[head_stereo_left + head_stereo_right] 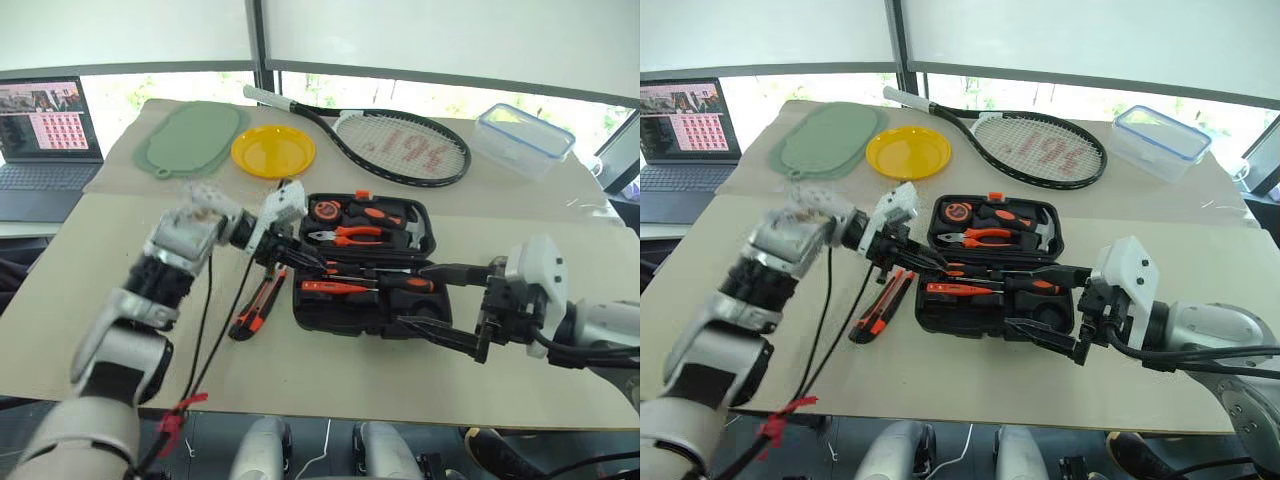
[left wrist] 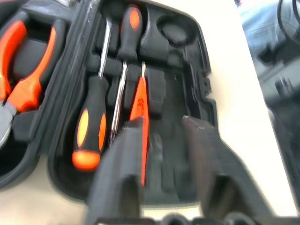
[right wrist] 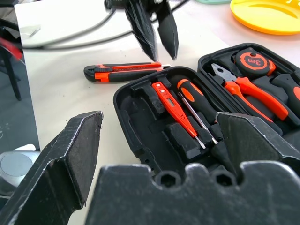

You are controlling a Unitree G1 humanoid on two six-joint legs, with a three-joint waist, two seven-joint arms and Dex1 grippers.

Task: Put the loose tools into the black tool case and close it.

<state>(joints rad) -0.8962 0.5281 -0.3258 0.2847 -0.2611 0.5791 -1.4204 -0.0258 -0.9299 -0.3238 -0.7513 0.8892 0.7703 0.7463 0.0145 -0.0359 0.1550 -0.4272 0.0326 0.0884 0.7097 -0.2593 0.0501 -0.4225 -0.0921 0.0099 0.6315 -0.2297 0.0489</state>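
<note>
**A:** Since you want counts first, what's in the case?

**B:** I count one black tool case [image 1: 340, 322], open flat on the table [image 1: 330, 400]. Its near half has two screwdrivers [image 2: 89, 133] and one slim tester screwdriver [image 3: 173, 105], side by side in their recesses. The far half has one tape measure [image 3: 253, 62], one pair of pliers [image 3: 253, 93] and one hammer [image 1: 412, 233].

**A:** Anything loose?

**B:** One utility knife [image 1: 257, 308]. It lies on the table just beside the case's left end, apart from it.

**A:** Where are your grippers against that?

**B:** My left gripper [image 3: 163, 54] hangs over the left end of the case. The knife is near it, on the table just below and to the left. There's a narrow gap between the fingers and nothing in it. My right gripper [image 1: 410, 295] is at the case's right end, spread wide and holding nothing. One finger reaches in along the hinge line and the other along the near edge. I can't tell if either touches the plastic.

**A:** What else is around?

**B:** On the far side, well apart from the case, there's one tennis racket [image 1: 400, 148], one yellow plate [image 1: 272, 151], one green mat [image 1: 192, 138] and one clear container [image 1: 522, 138]. One laptop [image 1: 45, 130] sits off to the left.

**A:** Is anything in the way?

**B:** Black cables [image 1: 205, 320] from my left arm hang down close beside the knife. The lid half lies fully back with tools seated in it.
</note>
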